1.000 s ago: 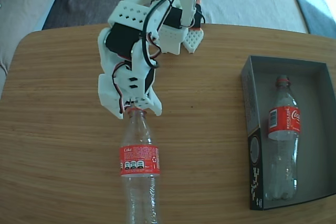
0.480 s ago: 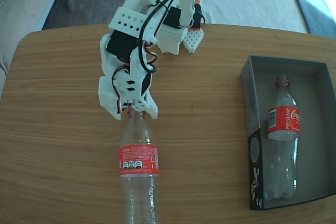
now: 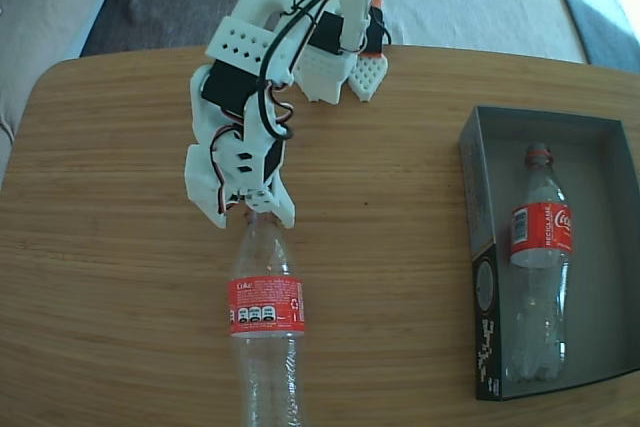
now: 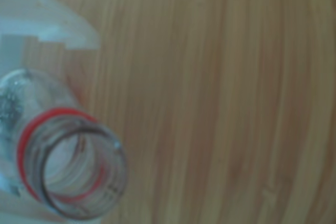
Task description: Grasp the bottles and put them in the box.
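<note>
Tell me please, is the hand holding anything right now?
Hand: open at the neck of the clear plastic Coca-Cola bottle lying on the wooden table.

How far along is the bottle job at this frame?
About halfway. One bottle already lies inside the box. The gripper is at the neck of the second bottle, which lies on the table; the grip has not closed yet. Left: lift it and place it in the box.
</note>
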Controlling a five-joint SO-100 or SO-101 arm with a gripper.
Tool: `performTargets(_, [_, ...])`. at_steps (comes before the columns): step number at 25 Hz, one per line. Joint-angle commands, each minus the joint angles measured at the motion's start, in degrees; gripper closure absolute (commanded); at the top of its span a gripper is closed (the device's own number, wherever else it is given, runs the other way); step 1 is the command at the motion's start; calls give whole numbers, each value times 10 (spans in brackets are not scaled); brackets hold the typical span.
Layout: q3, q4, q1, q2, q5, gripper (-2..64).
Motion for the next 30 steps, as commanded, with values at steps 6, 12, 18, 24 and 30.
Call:
performTargets(6, [-32,-3,-17,15,45,237])
performTargets(12, [-31,-3,-33,14,47,237])
performTargets(18, [-29,-3,-32,14,47,272])
performTargets(24, [-26,-3,-33,15,47,525])
performTargets(30, [-29,5,-33,18,47,616])
